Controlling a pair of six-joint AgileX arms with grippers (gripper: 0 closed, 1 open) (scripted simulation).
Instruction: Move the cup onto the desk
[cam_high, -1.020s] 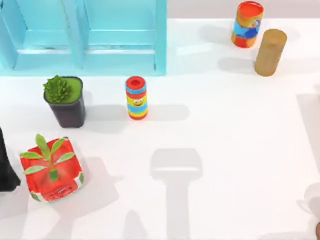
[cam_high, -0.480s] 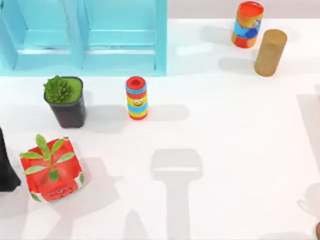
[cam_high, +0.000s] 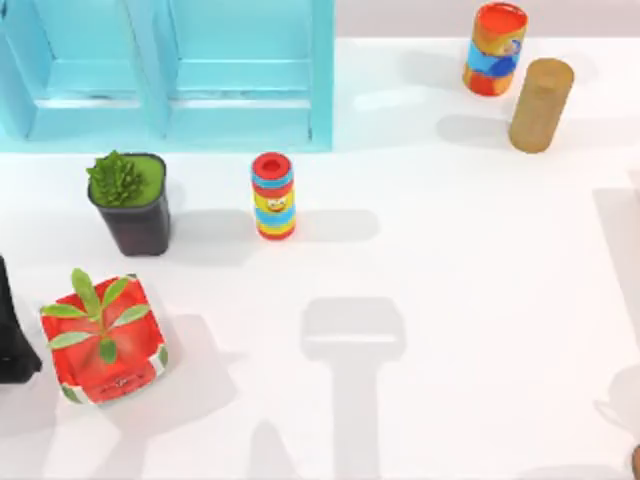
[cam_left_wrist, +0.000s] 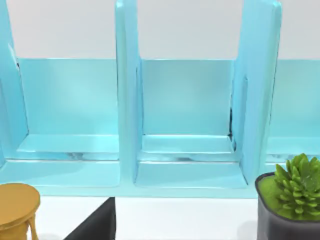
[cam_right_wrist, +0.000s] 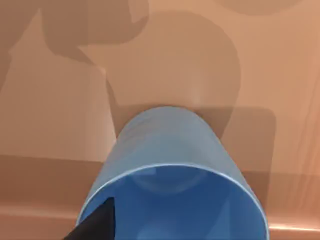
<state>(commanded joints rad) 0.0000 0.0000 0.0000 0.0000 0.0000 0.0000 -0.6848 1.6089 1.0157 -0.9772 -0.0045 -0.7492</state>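
The blue cup (cam_right_wrist: 170, 150) sits very close in the right wrist view, its open mouth facing the camera. It stands on a plain brown surface, not on the white desk (cam_high: 450, 300). A black part of my right gripper (cam_right_wrist: 95, 225) overlaps the cup's rim on one side; whether it grips the cup is unclear. My left arm (cam_high: 10, 330) is parked at the desk's left edge, and a black part of its gripper (cam_left_wrist: 95, 222) faces the cabinet.
A turquoise cabinet (cam_high: 170, 70) fills the back left. In front of it stand a dark potted succulent (cam_high: 128, 200), a red potted plant (cam_high: 102, 340) and a striped cylinder (cam_high: 272, 195). Another striped cylinder (cam_high: 494, 48) and a tan cylinder (cam_high: 540, 104) stand back right.
A soft shadow at the desk's front right has slid slightly away from the front edge. The objects on the desk and the left arm have stayed put.
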